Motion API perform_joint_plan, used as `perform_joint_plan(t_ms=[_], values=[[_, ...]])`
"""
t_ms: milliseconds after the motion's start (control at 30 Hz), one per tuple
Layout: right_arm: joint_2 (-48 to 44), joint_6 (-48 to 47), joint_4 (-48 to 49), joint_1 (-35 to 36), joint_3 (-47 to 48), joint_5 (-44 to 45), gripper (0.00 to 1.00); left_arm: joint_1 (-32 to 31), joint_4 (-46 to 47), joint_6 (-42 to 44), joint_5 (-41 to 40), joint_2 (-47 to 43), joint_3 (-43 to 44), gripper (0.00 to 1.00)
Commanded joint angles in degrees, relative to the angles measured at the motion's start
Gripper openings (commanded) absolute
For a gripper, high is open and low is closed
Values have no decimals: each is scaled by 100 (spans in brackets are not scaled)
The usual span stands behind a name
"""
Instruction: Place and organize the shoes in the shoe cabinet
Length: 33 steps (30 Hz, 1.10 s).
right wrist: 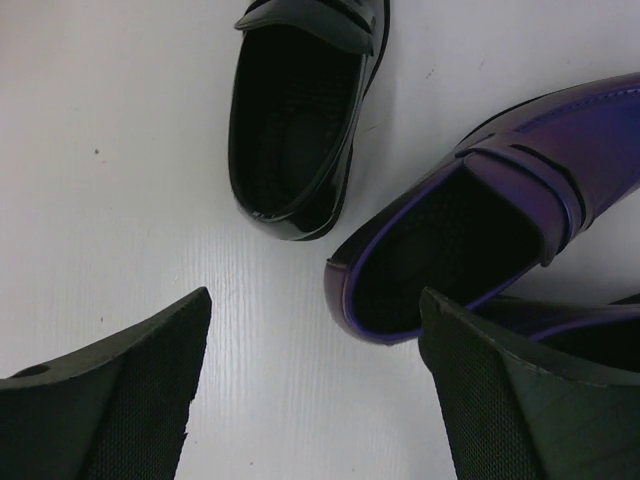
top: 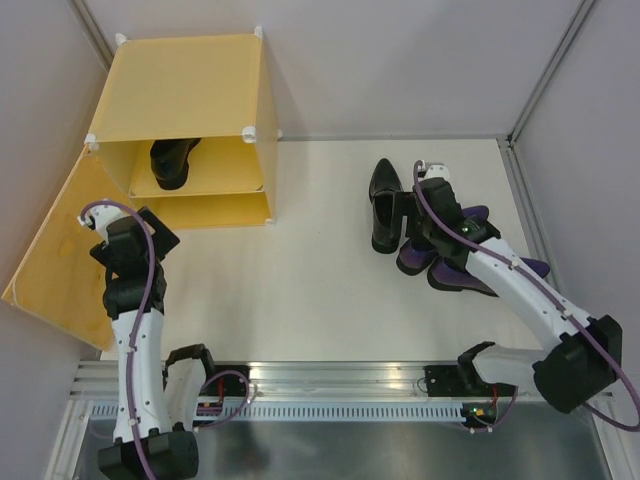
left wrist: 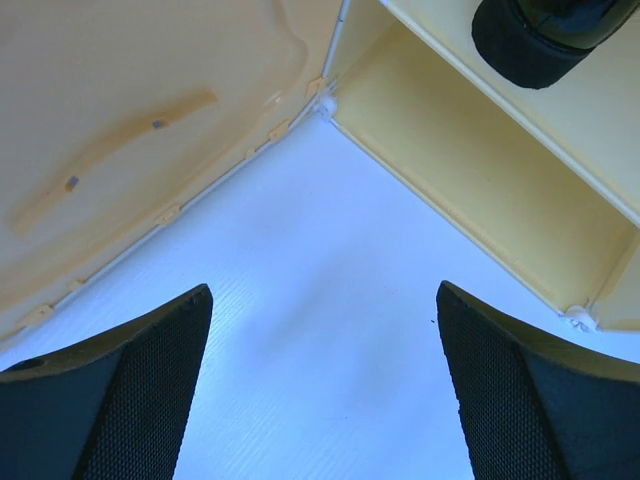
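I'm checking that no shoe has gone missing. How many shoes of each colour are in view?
Black: 2 (shelved black shoe in the shoe cabinet, loose black shoe)
Purple: 2 (purple shoe, second purple shoe)
Total: 4

Two black loafers (top: 384,205), two purple loafers (right wrist: 520,170), one yellow cabinet (top: 190,90).

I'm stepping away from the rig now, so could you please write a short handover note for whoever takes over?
Left gripper: open, empty, in front of the shoe cabinet, beside its open door.
Right gripper: open, empty, above the table on the right side.
Done: one black loafer on the cabinet's inner shelf.
Left: second black loafer and both purple loafers, under the right gripper.
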Motion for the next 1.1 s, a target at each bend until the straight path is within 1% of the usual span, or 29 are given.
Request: perform_joint_plan(t_ms=[0,67,100,167,233,367,400,467,500,567,667,700,767,800,867,900,967,1000,1067], values=[[639,107,403,-510,360,-493,87,20,-166,-158,37,-424,-100,95],[930,168,570,-799,535,-720,86,28,-166,-97,151,-539,-171,96],[1228,186,605,-879,597,-774,86,11,-166,-70,212,-644,-197,96],[1537,221,728,-1002,816,-905,86,11,-148,-52,449,-794,-276,98],[1976,221,764,-1029,983,-950,86,-7,-148,-35,581,-1031,-381,99],[2741,327,799,-1064,1492,-906,85,-94,-70,-8,591,-1383,-680,99],[3064,362,799,-1073,1581,-898,84,-147,-43,-8,573,-1419,-724,99],[3391,397,755,-1117,1861,-871,82,-174,-8,9,529,-1471,-795,99],[3697,406,720,-1117,1950,-836,80,-200,1,18,529,-1463,-786,99],[3928,450,685,-1135,2082,-722,75,-218,19,27,494,-1437,-760,99],[4104,476,729,-1144,2065,-678,65,-218,28,53,441,-1436,-760,99],[4148,468,711,-1144,2074,-660,58,-226,28,62,441,-1436,-760,99],[4184,406,598,-1144,2135,-660,47,-226,45,71,424,-1436,-760,99],[4166,397,449,-1144,2162,-660,35,-235,45,71,424,-1428,-760,99],[4079,362,360,-1126,2101,-625,22,-226,45,79,415,-1428,-760,99],[3904,345,342,-1109,2048,-625,11,-226,45,80,406,-1445,-769,99],[3597,371,246,-1030,1882,-625,3,-227,45,88,371,-1437,-769,99],[3482,380,237,-968,1820,-625,0,-226,45,88,354,-1436,-760,99],[3262,406,158,-776,1601,-625,0,-226,36,88,345,-1436,-760,99]])
